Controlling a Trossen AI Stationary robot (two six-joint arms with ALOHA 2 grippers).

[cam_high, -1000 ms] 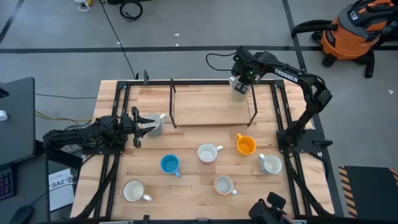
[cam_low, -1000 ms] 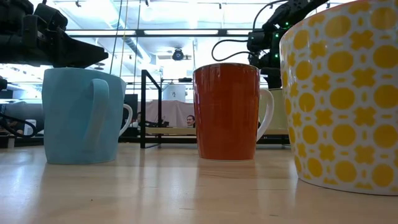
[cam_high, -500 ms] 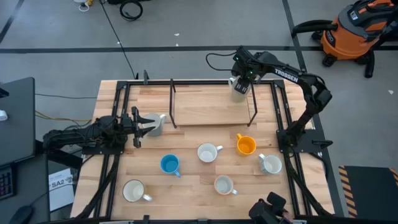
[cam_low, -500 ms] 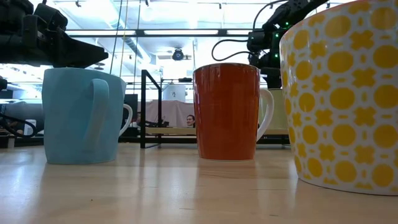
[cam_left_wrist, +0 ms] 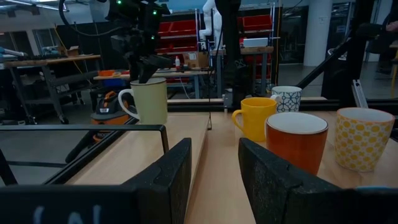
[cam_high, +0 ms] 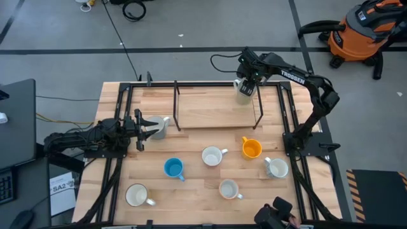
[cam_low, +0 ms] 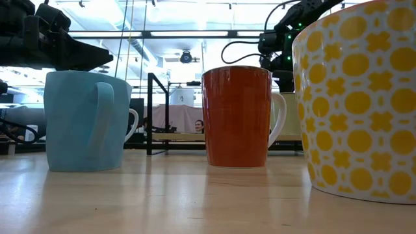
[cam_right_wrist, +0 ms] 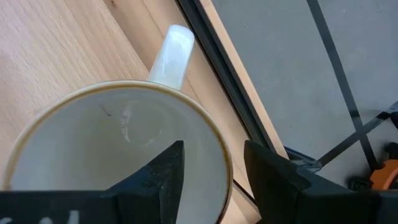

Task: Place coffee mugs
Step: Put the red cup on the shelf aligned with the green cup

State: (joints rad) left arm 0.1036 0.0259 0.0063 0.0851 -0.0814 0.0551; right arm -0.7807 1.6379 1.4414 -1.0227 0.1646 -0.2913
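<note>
A cream coffee mug [cam_high: 242, 95] stands upright on the far right corner of the raised wooden shelf [cam_high: 210, 108], its handle [cam_right_wrist: 173, 53] toward the table's far edge. My right gripper [cam_high: 245, 86] points down over it, open. One finger is inside the mug [cam_right_wrist: 124, 137] and one outside, and the rim runs free between them. My left gripper [cam_high: 145, 126] is open at the table's left, level and pointing right, with nothing between its fingers in the left wrist view. A grey mug [cam_high: 161, 128] shows at its fingertips from above. I cannot tell whether they touch.
Several mugs stand on the near half of the table: a blue one [cam_high: 173, 167], a white one [cam_high: 212, 156], an orange-yellow one [cam_high: 252, 149] and others nearer the front edge. The shelf's black rails [cam_high: 175, 105] frame it. Bare wood lies on the shelf's left part.
The cream mug under my right gripper has come a little toward the near edge and now shows its side on the shelf corner. The gripper has stayed above it.
</note>
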